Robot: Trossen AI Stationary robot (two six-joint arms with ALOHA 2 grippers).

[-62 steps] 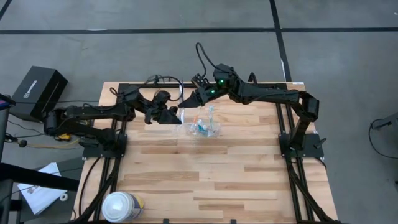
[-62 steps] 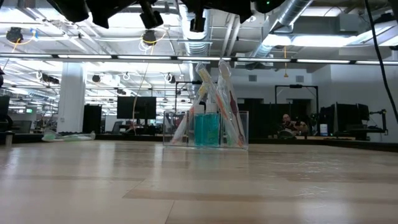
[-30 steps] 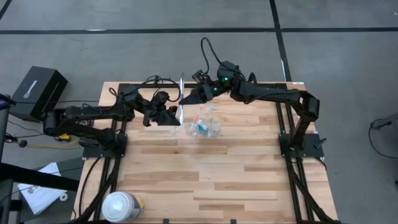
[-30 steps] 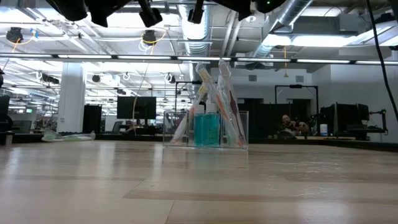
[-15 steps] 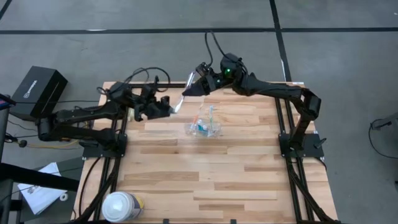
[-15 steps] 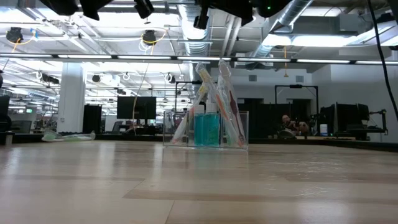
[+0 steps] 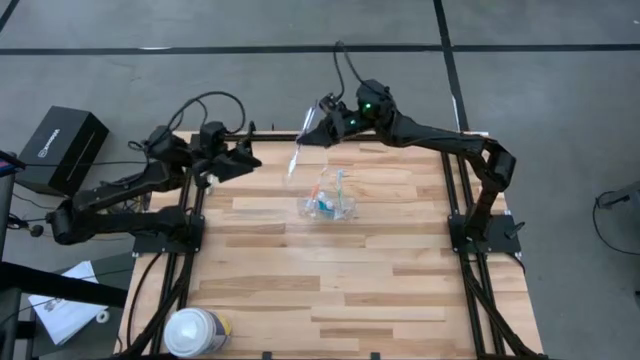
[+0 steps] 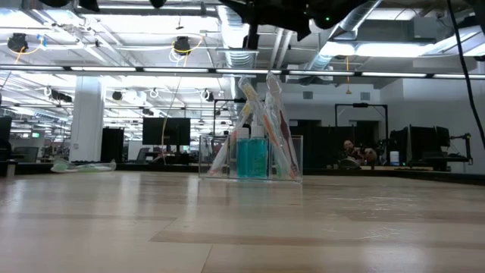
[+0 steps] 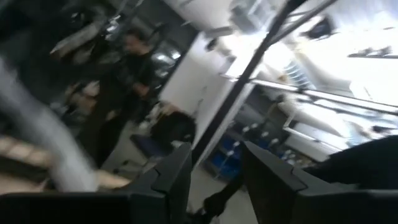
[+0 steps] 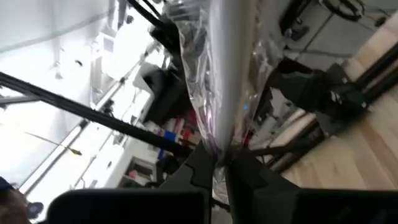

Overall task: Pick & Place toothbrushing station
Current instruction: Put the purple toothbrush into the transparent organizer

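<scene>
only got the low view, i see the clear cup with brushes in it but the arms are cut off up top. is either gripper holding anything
observer: yes, the right gripper is shut on a wrapped toothbrush, which hangs in the air, apart from the cup.
operator: and the left one
observer: the left gripper is open, with nothing between its fingers.
operator: where is it
observer: in the high view it's at the left of the table, near the far edge at the top of the picture, clear of the toothbrush.
</scene>
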